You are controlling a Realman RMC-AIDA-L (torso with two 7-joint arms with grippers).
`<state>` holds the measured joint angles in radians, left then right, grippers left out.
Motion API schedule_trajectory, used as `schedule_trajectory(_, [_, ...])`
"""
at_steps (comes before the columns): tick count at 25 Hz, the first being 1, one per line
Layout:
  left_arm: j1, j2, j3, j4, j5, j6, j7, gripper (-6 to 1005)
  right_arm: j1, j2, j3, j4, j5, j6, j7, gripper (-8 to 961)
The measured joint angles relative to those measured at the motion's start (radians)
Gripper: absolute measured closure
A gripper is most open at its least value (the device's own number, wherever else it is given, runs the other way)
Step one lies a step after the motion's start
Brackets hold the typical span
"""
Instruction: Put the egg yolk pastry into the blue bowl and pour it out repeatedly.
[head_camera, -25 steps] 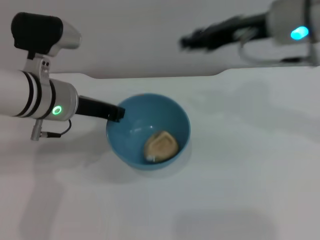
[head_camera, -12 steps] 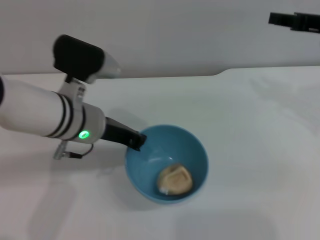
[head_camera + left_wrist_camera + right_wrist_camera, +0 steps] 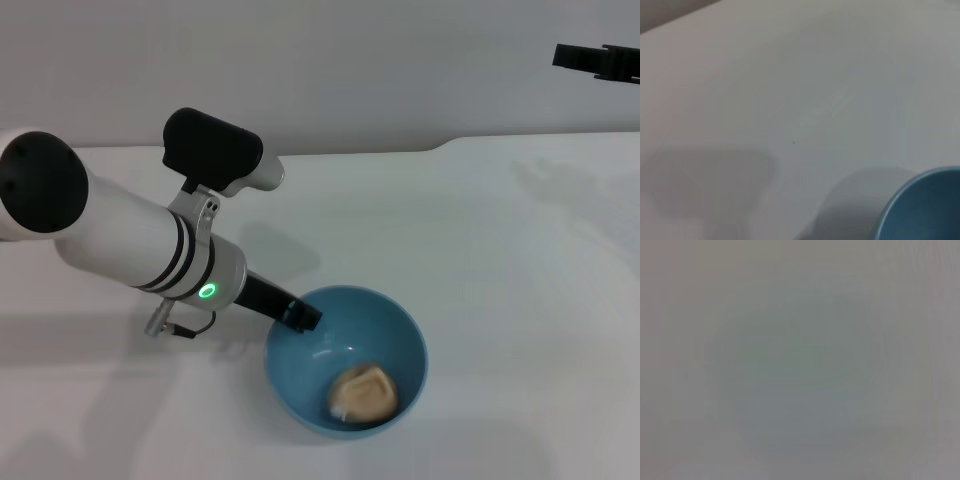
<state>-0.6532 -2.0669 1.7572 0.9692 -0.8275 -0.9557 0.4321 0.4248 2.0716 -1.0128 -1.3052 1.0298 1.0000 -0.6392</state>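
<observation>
The blue bowl stands upright on the white table, low in the head view and a little right of centre. The egg yolk pastry lies inside it on the bottom, toward the near side. My left gripper reaches in from the left and is opening at the bowl's left rim. A part of the bowl's rim shows in the left wrist view. My right gripper hangs high at the far right edge, well away from the bowl. The right wrist view shows only plain grey.
The white table stretches to the right and behind the bowl. Its back edge meets a grey wall. My left forearm crosses the left half of the table.
My left arm has carried the bowl, with the pastry inside, nearer and to the right. The right gripper has drawn back to the upper right edge of the head view.
</observation>
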Motion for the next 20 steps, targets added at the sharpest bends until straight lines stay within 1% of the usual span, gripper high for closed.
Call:
schedule_trajectory(7, [0.013, 0.004, -0.007, 0.056, -0.006, 0.002, 0.002, 698, 0.0, -0.001, 0.001, 0.006, 0.0, 0.0, -0.011, 582])
schedule_trajectory(9, [0.018, 0.005, -0.008, 0.074, -0.006, 0.0, 0.002, 622, -0.002, -0.001, 0.003, 0.006, -0.003, 0.0, -0.011, 583])
schedule_trajectory(10, [0.043, 0.007, -0.017, 0.127, -0.007, -0.003, 0.002, 584, -0.004, -0.001, 0.006, 0.008, -0.005, 0.0, -0.011, 583])
schedule_trajectory(13, [0.084, 0.009, -0.055, 0.204, -0.008, -0.003, 0.008, 470, -0.005, -0.002, 0.029, 0.039, -0.002, 0.0, -0.006, 583])
schedule_trajectory(17, [0.171, 0.009, -0.133, 0.322, -0.012, 0.038, 0.025, 472, 0.008, -0.007, 0.123, 0.163, 0.083, 0.004, 0.018, 583])
schedule_trajectory(20, [0.262, 0.009, -0.163, 0.403, -0.045, 0.151, 0.053, 472, 0.004, -0.016, 0.206, 0.271, 0.183, 0.009, 0.012, 584])
